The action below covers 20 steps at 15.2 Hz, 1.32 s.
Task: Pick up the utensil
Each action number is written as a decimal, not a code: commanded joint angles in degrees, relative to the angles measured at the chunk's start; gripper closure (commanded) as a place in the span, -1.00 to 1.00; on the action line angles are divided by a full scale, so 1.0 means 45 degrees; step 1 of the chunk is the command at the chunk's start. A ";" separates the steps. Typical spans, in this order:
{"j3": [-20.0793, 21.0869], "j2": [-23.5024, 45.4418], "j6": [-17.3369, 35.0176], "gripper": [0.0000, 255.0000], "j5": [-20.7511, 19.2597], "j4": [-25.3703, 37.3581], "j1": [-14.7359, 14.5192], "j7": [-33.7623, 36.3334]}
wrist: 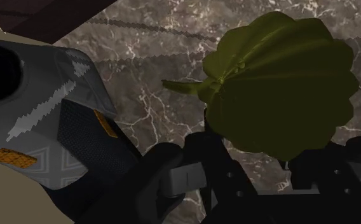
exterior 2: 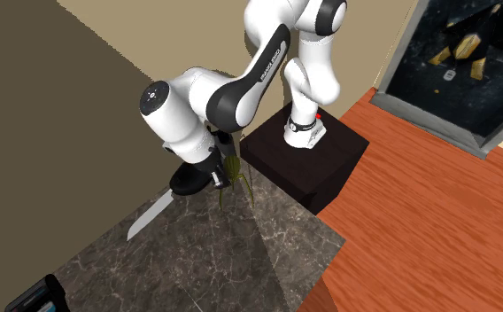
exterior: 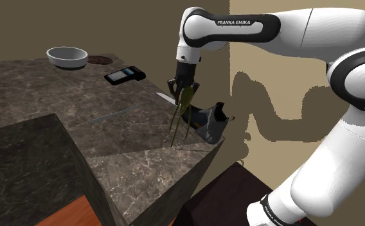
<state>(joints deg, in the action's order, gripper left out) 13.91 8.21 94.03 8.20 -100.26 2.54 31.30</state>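
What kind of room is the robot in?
Probably a kitchen: a dark marbled counter with a white bowl and a knife on it, and a green utensil in the gripper.

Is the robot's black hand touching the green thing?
Touching. The shoulder view shows the gripper clasping the olive-green utensil by its top, with the long prongs hanging down toward the marble counter.
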 commanded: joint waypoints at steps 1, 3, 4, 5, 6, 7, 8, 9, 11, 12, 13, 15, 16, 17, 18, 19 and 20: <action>0.0001 0.0000 0.0014 1.00 0.0000 -0.0011 -0.0001 0.0000; 0.0001 -0.0002 0.0014 1.00 0.0001 -0.0013 -0.0001 0.0000; 0.0001 -0.0004 0.0015 1.00 0.0001 -0.0017 -0.0001 0.0000; 0.0001 -0.0004 0.0016 1.00 0.0001 -0.0017 -0.0001 0.0000; 0.0000 -0.0005 0.0016 1.00 0.0001 -0.0018 0.0000 -0.0003; -0.0001 -0.0008 0.0017 1.00 0.0001 -0.0023 0.0001 -0.0004; 0.0005 0.0019 0.0020 1.00 -0.0002 0.0003 -0.0008 0.0010; 0.0005 -0.0004 -0.0143 1.00 0.0001 0.0144 -0.0005 0.0030; 0.0005 -0.0040 -0.0471 1.00 0.0007 0.0441 -0.0001 0.0073; 0.0006 -0.0054 -0.0636 1.00 0.0009 0.0593 0.0001 0.0095; 0.0006 -0.0065 -0.0801 1.00 0.0011 0.0750 0.0003 0.0117; 0.0007 -0.0079 -0.1135 1.00 0.0014 0.1073 0.0005 0.0164; 0.0008 -0.0081 -0.1303 1.00 0.0015 0.1240 0.0006 0.0188; 0.0008 -0.0081 -0.1471 1.00 0.0016 0.1411 0.0006 0.0213; 0.0009 -0.0077 -0.1641 1.00 0.0016 0.1586 0.0007 0.0239; 0.0010 -0.0070 -0.1812 1.00 0.0016 0.1765 0.0007 0.0265; 0.0012 -0.0060 -0.1983 1.00 0.0016 0.1949 0.0006 0.0292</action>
<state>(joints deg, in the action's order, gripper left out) 13.96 7.86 85.99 8.28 -92.47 2.57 32.47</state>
